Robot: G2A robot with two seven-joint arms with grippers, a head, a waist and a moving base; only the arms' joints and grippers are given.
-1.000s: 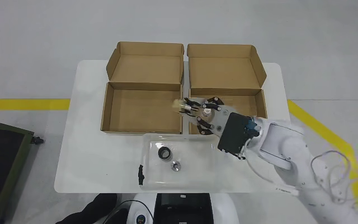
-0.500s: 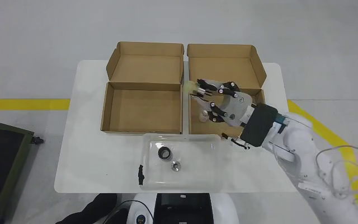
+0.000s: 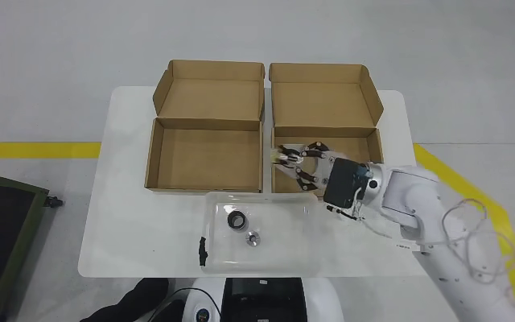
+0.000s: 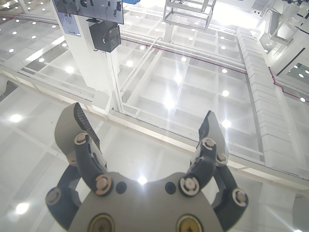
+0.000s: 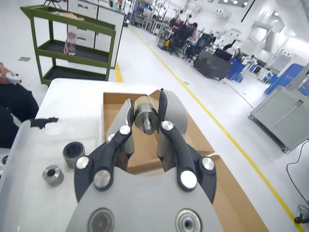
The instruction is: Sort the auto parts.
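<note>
My right gripper [image 3: 283,154] [image 5: 144,108] is shut on a metal cylinder with a threaded stud [image 5: 144,115]. It hangs over the middle of the left side of the right cardboard box [image 3: 358,149], close to the wall shared with the left cardboard box [image 3: 201,157]. In front of the boxes lies a clear tray [image 3: 282,241] holding a dark ring-shaped part [image 3: 236,219] [image 5: 73,153] and a small metal bushing [image 3: 253,238] [image 5: 53,175]. My left gripper [image 4: 142,114] is open with nothing between its fingers and points up at the ceiling.
A black, irregular piece [image 3: 201,250] [image 5: 44,121] lies at the tray's left end. Both boxes stand open with their lids folded back toward the far table edge. Bare white table [image 3: 129,209] lies left of the tray and boxes.
The right gripper swung with the held part toward the back of the right box, then came back to the middle of the box's left side. The tray parts have not moved.
</note>
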